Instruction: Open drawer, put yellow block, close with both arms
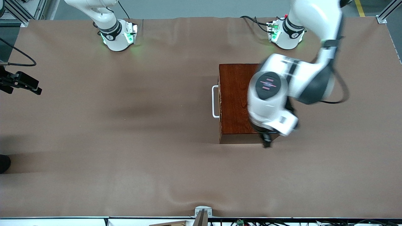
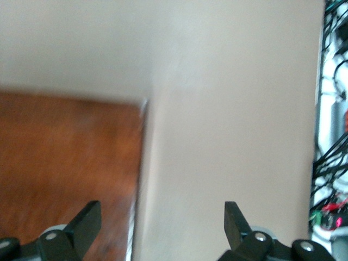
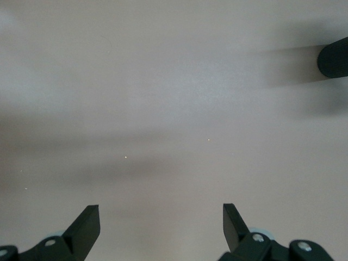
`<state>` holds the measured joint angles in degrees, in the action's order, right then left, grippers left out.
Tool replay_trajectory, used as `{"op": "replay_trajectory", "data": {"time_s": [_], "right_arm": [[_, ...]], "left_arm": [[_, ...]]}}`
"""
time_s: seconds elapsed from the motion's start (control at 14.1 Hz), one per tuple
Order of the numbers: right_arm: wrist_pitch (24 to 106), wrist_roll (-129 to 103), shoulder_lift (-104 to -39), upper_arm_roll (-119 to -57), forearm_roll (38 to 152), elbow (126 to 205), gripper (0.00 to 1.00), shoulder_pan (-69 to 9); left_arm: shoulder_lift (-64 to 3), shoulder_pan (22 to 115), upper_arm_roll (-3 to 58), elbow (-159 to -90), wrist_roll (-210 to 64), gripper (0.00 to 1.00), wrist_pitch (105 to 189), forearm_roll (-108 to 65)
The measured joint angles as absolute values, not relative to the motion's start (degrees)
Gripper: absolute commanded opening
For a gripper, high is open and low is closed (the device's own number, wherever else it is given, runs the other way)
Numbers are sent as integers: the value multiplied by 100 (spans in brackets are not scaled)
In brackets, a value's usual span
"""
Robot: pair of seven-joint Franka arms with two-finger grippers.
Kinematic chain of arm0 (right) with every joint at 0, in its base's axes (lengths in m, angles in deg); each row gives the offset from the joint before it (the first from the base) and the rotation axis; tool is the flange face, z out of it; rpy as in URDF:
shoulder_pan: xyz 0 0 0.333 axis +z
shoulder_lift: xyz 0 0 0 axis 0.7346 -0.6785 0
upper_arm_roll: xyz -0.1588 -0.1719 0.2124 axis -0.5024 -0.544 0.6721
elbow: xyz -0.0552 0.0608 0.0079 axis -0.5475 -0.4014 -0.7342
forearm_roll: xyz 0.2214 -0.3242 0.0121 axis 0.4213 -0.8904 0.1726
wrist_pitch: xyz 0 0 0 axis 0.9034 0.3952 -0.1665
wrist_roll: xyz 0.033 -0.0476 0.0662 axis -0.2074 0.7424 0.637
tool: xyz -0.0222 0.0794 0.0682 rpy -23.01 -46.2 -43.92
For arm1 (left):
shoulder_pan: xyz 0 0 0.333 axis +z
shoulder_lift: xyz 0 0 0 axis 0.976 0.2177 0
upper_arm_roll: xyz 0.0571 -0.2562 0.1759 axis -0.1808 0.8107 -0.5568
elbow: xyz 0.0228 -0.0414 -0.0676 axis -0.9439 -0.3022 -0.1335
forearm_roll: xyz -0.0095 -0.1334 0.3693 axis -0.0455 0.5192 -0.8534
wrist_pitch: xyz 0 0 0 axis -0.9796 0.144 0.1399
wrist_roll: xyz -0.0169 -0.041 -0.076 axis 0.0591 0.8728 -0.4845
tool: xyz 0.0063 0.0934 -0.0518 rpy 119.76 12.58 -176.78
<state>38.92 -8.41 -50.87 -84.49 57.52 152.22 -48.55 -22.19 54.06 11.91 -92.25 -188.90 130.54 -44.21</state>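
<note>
The dark reddish-brown wooden box (image 1: 234, 103) stands on the table toward the left arm's end. Its drawer is shut, and the white bar handle (image 1: 215, 102) faces the right arm's end. My left gripper (image 1: 266, 140) hangs over the box's corner nearest the front camera. In the left wrist view it (image 2: 162, 217) is open and empty, with the box top (image 2: 65, 163) under one finger and bare table under the other. My right gripper (image 3: 161, 220) is open and empty over bare table; it shows at the left edge of the front view. The yellow block is not in view.
Brown table cover (image 1: 125, 141) spreads around the box. My black right gripper, with a cable (image 1: 22, 83), is high above the table at the right arm's end. A dark rounded object (image 3: 334, 57) shows in the right wrist view. Cables (image 2: 331, 163) lie off the table edge.
</note>
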Motion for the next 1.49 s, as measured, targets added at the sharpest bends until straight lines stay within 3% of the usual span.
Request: {"op": "replay_trajectory", "data": {"time_s": [0.5, 0.85, 1.49], "right_arm": [[3897, -841, -5087, -8449, 5752, 15222, 100, -4855], [3897, -841, -5087, -8443, 5753, 15223, 100, -4855], [4038, -841, -5087, -8376, 5755, 15227, 100, -4801]], "left_arm": [[-2134, 6999, 1208, -9349, -16254, 100, 14131, -4394], [-1807, 7222, 1211, -9383, -14564, 100, 14446, -4386], [-1836, 7644, 1213, -9531, -11282, 100, 14424, -4062]]}}
